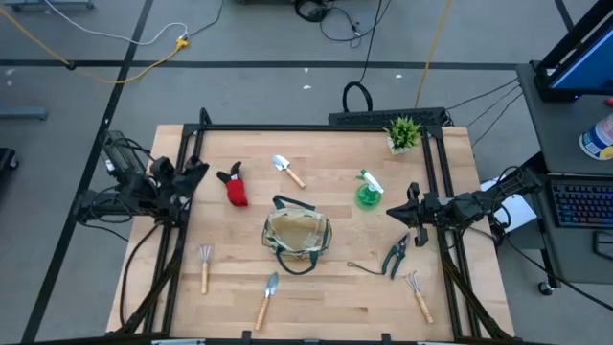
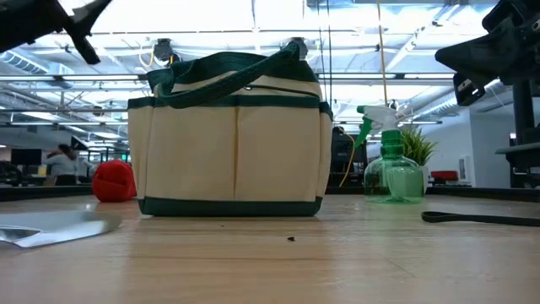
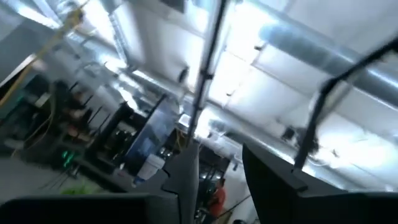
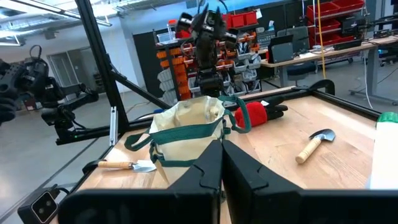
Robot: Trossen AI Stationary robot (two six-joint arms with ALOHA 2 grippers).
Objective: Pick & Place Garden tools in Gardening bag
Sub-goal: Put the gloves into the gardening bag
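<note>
High view: bag (image 1: 298, 236) sits mid-counter (image 1: 326, 297), empty as far as I can tell. Tools all lie loose around it: red-black item (image 1: 234, 186) and trowel (image 1: 287, 170) behind it, spray bottle (image 1: 369, 191) to its right, shears (image 1: 397, 255) right-front, fork-rake (image 1: 205, 266) left-front, second trowel (image 1: 267, 298) in front, second rake (image 1: 418, 294) far right-front. Plant (image 1: 403, 133) in the back right corner. Left gripper (image 1: 194, 175) is moving at the left edge, right gripper (image 1: 406, 212) is still at the right edge near the shears; neither touches anything.

Low view: bag upright, bottle right of it, red item left. Arms only show as dark shapes at the top corners.

Left wrist view: points up at the ceiling; jaws part open, a clear gap between the fingers (image 3: 186, 180), nothing in them.

Right wrist view: jaws closed flat together, empty, facing the bag and the trowel beyond.
</note>
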